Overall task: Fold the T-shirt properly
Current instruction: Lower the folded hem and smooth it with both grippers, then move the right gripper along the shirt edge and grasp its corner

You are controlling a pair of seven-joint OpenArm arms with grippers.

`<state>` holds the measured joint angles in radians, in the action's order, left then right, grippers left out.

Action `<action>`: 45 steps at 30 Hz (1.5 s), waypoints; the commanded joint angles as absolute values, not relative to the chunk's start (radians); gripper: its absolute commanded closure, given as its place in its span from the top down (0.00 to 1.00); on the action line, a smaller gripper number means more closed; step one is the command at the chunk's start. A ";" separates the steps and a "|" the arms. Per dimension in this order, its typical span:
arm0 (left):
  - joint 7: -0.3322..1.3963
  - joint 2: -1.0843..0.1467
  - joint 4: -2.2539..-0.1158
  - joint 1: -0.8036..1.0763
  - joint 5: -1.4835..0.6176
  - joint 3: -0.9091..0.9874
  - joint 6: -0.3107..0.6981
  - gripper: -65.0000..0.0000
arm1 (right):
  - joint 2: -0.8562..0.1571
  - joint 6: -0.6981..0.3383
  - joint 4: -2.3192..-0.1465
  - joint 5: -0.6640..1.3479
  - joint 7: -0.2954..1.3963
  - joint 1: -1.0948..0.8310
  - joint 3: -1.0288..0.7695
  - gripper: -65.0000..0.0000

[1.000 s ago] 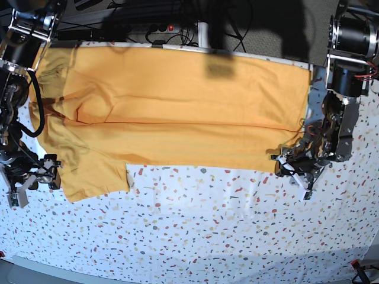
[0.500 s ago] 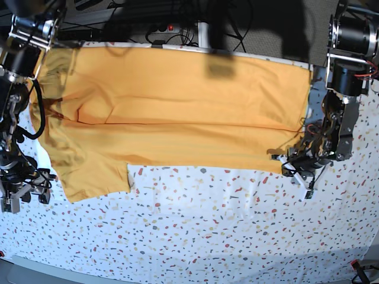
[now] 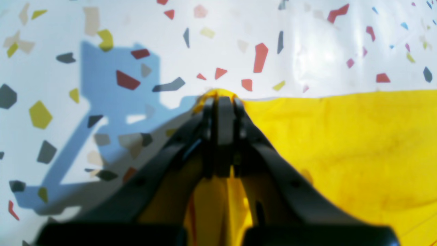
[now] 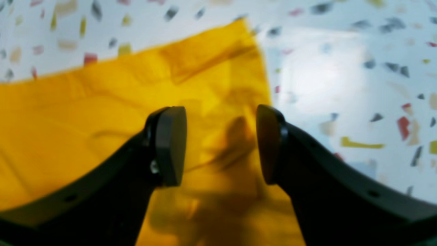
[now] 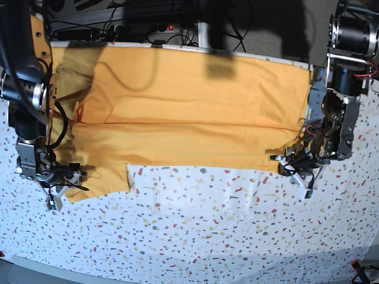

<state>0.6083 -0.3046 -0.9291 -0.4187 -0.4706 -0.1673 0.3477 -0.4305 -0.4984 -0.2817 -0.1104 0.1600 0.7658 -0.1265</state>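
Observation:
The T-shirt (image 5: 177, 112) is a mustard-yellow garment spread flat across the far half of the table, with one sleeve (image 5: 98, 177) pointing toward the front at the left. My left gripper (image 5: 283, 161) sits at the shirt's lower right hem corner. In the left wrist view the left gripper (image 3: 218, 97) is shut, pinching a small peak of the T-shirt (image 3: 341, 143). My right gripper (image 5: 70, 177) is at the sleeve's left edge. In the right wrist view the right gripper (image 4: 220, 145) is open above the T-shirt (image 4: 85, 112), with nothing between its fingers (image 4: 170, 147).
The table wears a white cover with coloured speckles (image 5: 207, 231). A power strip and cables (image 5: 160, 28) lie along the back edge. My left arm's motor housings (image 5: 349, 53) stand at the right, beside the shirt's edge.
The left gripper has shut on the hem corner. The right arm has come down to the sleeve, and its jaws have narrowed a little.

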 commanded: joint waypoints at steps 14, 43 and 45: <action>0.613 -0.314 -0.941 -0.441 -0.472 -0.165 0.349 0.00 | -0.443 -0.441 -0.322 -0.099 0.196 0.763 -0.104 0.00; 0.744 -0.316 -1.154 -0.432 -0.476 -0.165 0.348 0.00 | -0.494 -0.595 -0.807 0.038 0.455 0.628 -0.217 0.61; 0.744 -0.316 -1.154 -0.432 -0.477 -0.165 0.348 0.00 | -0.510 -0.524 -0.785 0.038 0.452 0.617 -0.216 0.61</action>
<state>0.7620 -0.3073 -1.1347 -0.4023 -0.4648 -0.1703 0.3470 -0.4915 -0.5251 -0.7708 0.0299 0.4686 0.5869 -0.2115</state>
